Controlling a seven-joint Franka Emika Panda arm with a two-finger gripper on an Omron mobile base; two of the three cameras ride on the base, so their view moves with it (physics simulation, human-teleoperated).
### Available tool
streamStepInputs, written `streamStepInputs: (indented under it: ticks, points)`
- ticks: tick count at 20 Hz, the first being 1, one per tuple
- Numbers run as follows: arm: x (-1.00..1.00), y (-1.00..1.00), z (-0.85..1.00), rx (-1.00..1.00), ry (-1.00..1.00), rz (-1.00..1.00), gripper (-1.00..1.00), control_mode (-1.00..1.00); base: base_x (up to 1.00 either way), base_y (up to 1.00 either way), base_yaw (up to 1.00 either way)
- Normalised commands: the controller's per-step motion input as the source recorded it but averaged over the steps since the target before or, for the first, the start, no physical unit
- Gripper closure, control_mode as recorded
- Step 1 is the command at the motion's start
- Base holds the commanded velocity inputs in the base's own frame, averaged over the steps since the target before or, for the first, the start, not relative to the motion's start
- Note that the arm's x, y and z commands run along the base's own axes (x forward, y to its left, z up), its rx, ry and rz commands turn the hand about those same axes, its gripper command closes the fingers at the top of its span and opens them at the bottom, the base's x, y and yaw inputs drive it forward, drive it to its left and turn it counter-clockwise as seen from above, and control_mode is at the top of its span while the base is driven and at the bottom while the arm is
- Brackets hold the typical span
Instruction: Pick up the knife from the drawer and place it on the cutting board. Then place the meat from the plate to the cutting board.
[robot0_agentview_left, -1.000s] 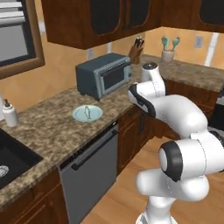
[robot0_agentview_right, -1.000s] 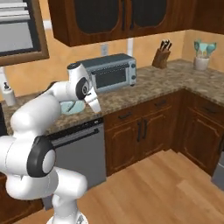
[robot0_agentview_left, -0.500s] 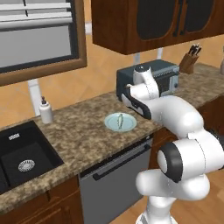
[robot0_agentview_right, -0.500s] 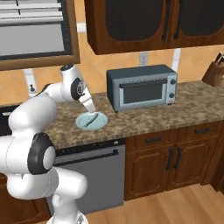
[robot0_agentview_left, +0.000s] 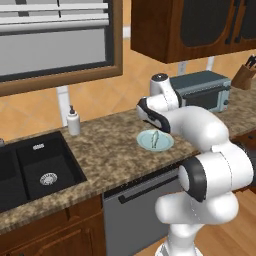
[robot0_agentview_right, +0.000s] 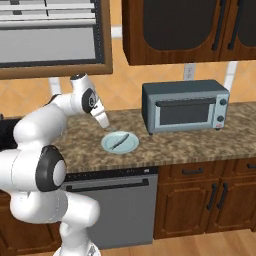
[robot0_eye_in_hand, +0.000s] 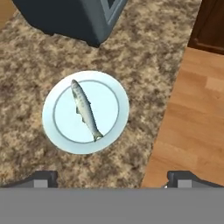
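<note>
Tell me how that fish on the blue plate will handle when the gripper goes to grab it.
The fish is slim and tapered, so wide-open fingers probably must close far and could slip toward the tail. It lies flat on the shallow plate, likely light; a push may slide it. Its rendered skin looks smooth, possibly slippery.
</note>
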Motion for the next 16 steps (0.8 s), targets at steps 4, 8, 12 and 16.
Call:
streamStepInputs:
  ticks: [4,8,12,16]
  points:
    - [0.96,-0.87,-0.95,0.01,0.49,0.13,-1.00,-1.00,0.00,0.00,0.00]
    - [1.00,-0.51,-1.00,0.01,0.57,0.14,-1.00,-1.00,0.00,0.00,0.00]
    - [1.00,-0.15,-0.81,0.00,0.19,0.17,-1.00,-1.00,0.00,0.00,0.00]
    - [0.80,0.11,-0.78,0.00,-0.03,0.29,-1.00,-1.00,0.00,0.00,0.00]
